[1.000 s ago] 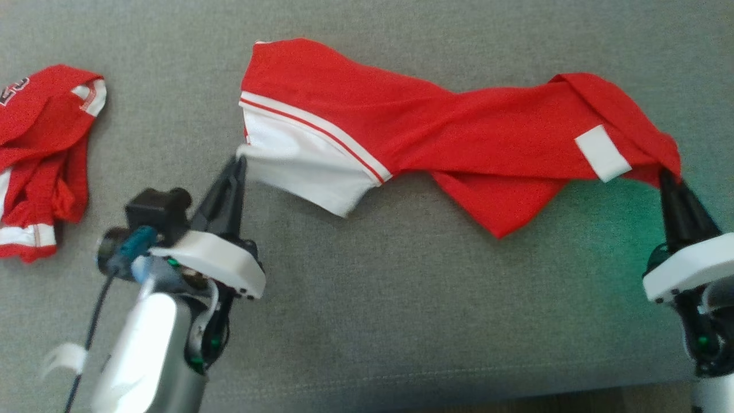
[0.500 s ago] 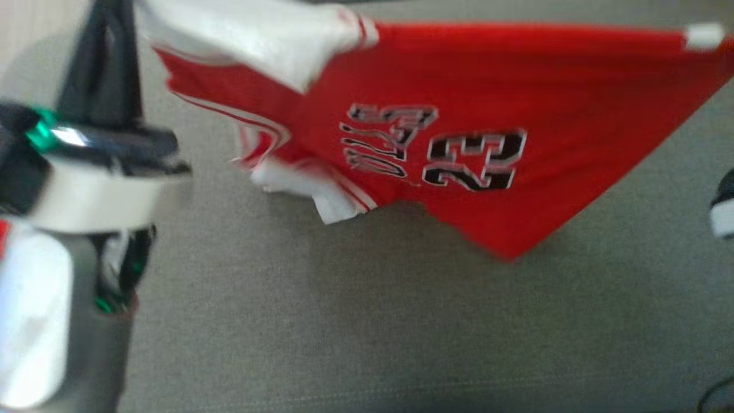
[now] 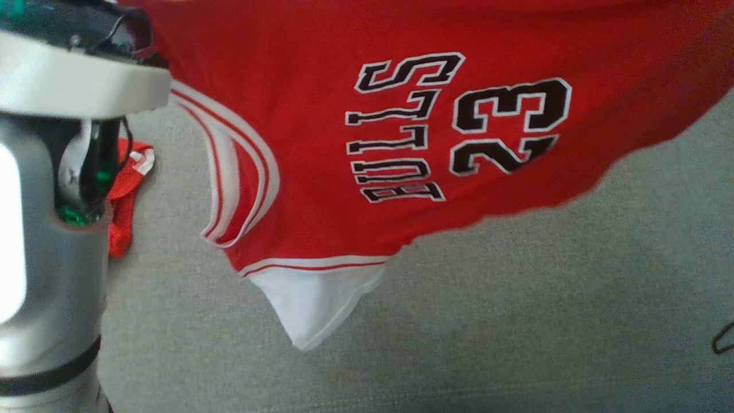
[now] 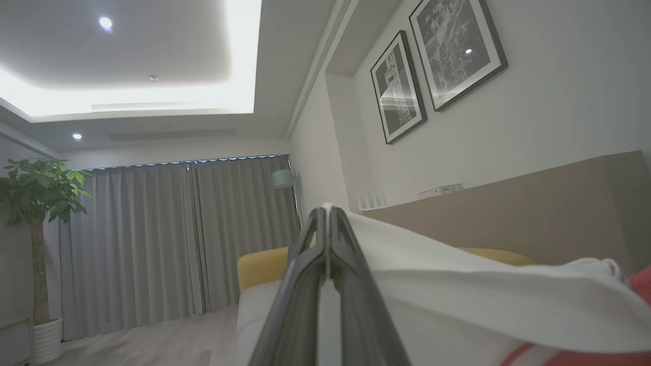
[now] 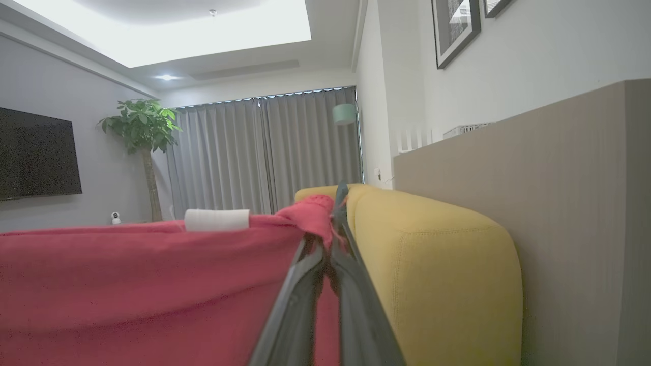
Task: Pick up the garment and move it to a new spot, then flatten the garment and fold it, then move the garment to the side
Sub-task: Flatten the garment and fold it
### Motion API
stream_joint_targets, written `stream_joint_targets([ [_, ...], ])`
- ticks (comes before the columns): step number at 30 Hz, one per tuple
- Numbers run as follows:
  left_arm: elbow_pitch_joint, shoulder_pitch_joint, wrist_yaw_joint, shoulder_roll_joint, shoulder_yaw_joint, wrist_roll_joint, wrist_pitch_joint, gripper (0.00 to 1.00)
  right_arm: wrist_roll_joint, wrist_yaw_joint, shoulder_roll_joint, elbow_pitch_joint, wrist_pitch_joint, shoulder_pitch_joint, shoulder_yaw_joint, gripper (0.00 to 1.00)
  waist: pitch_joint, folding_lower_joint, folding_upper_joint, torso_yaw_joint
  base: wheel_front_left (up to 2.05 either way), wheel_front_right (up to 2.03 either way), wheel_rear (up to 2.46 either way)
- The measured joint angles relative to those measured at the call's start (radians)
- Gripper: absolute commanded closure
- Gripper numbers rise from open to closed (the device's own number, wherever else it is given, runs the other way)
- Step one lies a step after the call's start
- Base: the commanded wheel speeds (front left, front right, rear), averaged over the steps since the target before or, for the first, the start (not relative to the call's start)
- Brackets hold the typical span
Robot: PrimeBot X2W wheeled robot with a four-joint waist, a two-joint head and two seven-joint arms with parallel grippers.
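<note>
Holding the garment (image 3: 321, 126) aloft: the red number 23 jersey hangs spread in the air above the grey fabric surface (image 3: 516, 321), with its white sleeve dangling lowest and, as far as I can judge, not touching down. The left gripper (image 4: 328, 223) has its jaws clamped tight on a white edge of the cloth. The right gripper (image 5: 335, 223) has its jaws pinched shut on a bunched red corner, and the fabric runs taut between the two. A second red garment (image 3: 125, 195) lies off beside the left arm. This reads as the carry, step one: pick up and relocate. The next move calls for lowering both grips together over open surface, well apart so the jersey lands flat, away from that other piece.
</note>
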Motion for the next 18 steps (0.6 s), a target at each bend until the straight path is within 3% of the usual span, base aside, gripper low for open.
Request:
stream_joint_targets([
  [9,0.264,-0.175,-0.042,-0.05,-0.034,-0.041,-0.016,1.0,0.043,0.0,0.012,0.21,-0.048,-0.173,0.039,1.0,0.082,0.0,0.0,-0.004,0.0,0.0,0.0],
  [18,0.686,-0.526,-0.051,-0.088,-0.021,-0.03,-0.198,1.0,0.07,0.0,0.025,0.592,-0.243,-0.541,0.185,1.0,0.16,0.0001,0.0,-0.036,0.0,0.0,0.0],
])
